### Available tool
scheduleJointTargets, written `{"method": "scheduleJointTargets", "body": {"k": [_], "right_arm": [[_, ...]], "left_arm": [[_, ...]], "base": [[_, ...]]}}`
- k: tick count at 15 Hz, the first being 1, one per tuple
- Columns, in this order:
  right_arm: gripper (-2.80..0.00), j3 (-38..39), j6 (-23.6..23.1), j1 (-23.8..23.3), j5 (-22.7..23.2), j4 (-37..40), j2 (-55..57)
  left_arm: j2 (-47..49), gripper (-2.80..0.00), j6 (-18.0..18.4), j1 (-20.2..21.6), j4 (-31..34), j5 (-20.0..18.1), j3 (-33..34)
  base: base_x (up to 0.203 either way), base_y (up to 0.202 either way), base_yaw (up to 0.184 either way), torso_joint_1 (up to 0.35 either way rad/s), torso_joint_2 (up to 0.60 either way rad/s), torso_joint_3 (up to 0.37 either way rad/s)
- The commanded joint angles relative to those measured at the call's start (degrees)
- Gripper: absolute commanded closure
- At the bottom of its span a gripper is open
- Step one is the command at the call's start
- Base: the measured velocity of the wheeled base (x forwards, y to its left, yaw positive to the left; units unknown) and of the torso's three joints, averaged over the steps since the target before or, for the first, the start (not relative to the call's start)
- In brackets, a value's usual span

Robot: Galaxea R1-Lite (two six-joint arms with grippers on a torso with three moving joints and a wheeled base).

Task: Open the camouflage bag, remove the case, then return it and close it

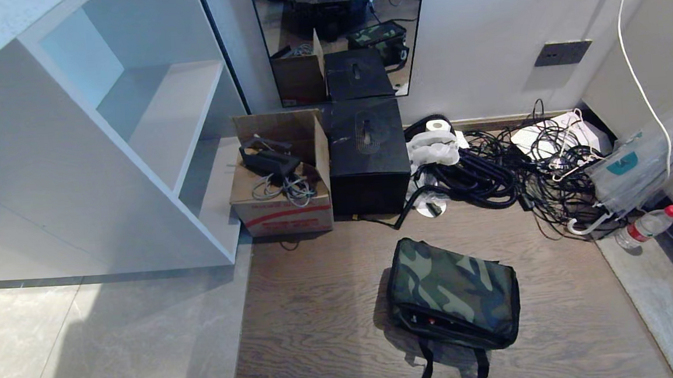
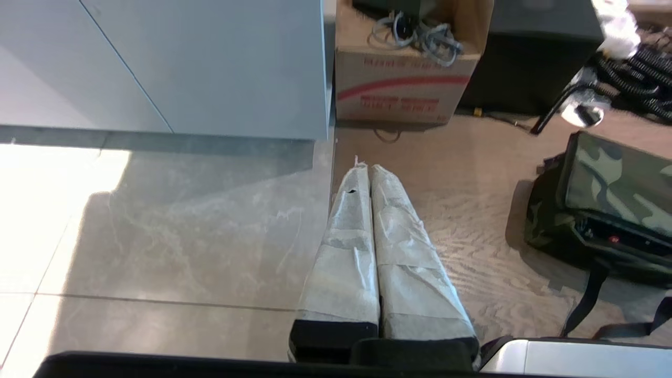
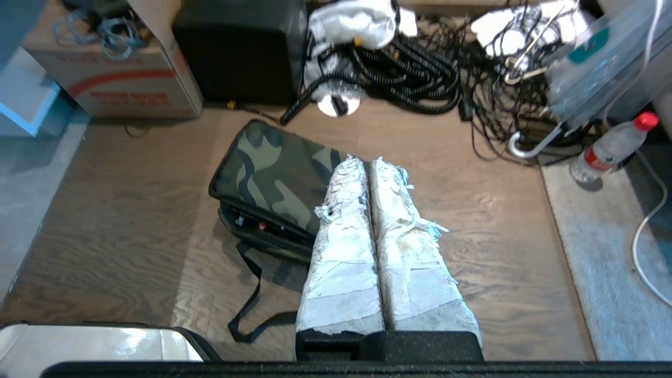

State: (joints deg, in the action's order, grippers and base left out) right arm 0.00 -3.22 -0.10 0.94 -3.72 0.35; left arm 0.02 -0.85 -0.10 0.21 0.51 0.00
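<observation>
Both tools, left tool (image 2: 371, 169) and right tool (image 3: 366, 161), hang clenched and empty; we see the camouflage bag (image 1: 453, 287) unzipped on the floor at six o'clock of the black box (image 1: 368, 158). Our reach may snag its strap (image 1: 426, 367).

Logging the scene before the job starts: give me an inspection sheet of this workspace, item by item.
Surface: wood-grain floor, grey tiles to the robot's left.
Job's things: camouflage bag lies on the wood floor, lid down, strap trailing toward the robot. A dark gap along its near side shows small red spots. Case: nothing seen clearly.
Clutter: cardboard box holding wires, black cube box beside it, paper roll, water bottle.
Grippers: left gripper shut, above the floor left of the bag; right gripper shut, above the bag, holding nothing.
Cables: black cable tangle against the wall.
Surroundings: white shelf unit, mirror, wall socket.
</observation>
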Motion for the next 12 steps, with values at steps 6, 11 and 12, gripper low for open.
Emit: {"method": "scheduleJointTargets", "body": {"k": [6,11,12], "right_arm": [[0.00,1.8,0.0,0.0,0.0,-0.1,0.2],[0.00,1.8,0.0,0.0,0.0,-0.1,0.2],[0.00,1.8,0.0,0.0,0.0,-0.1,0.2]], "left_arm": [[0.0,0.00,0.0,0.0,0.0,0.0,0.0],[0.0,0.00,0.0,0.0,0.0,0.0,0.0],[0.0,0.00,0.0,0.0,0.0,0.0,0.0]], "base": [[0.000,0.000,0.000,0.004,0.00,0.205],[0.000,0.000,0.000,0.002,0.00,0.202],[0.000,0.000,0.000,0.002,0.00,0.203]]}}
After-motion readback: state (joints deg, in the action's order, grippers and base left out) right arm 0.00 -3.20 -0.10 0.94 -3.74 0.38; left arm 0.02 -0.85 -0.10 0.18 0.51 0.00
